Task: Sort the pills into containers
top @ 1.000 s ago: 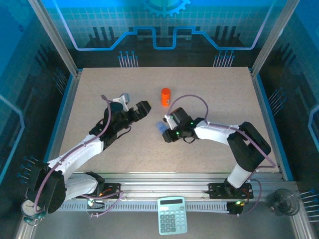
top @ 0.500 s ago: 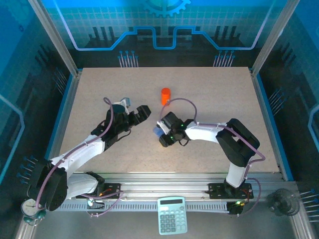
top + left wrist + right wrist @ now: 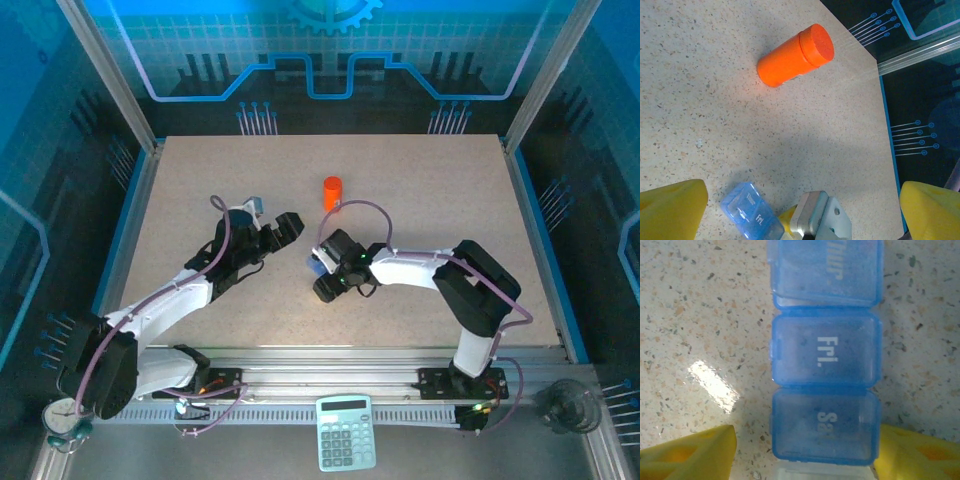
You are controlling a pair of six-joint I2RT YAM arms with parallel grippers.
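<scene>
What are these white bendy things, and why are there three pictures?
They are two robot arms bolted to a table. One picture looks down from above; the other two come from small cameras on the arms' wrists. Each arm ends in a two-fingered pincher called an end effector. On the table are an orange bottle and a blue pill box with day names on its lids. The right end effector has its yellow fingers either side of the box, open, not squeezing. The left end effector is open too, holding nothing.
</scene>
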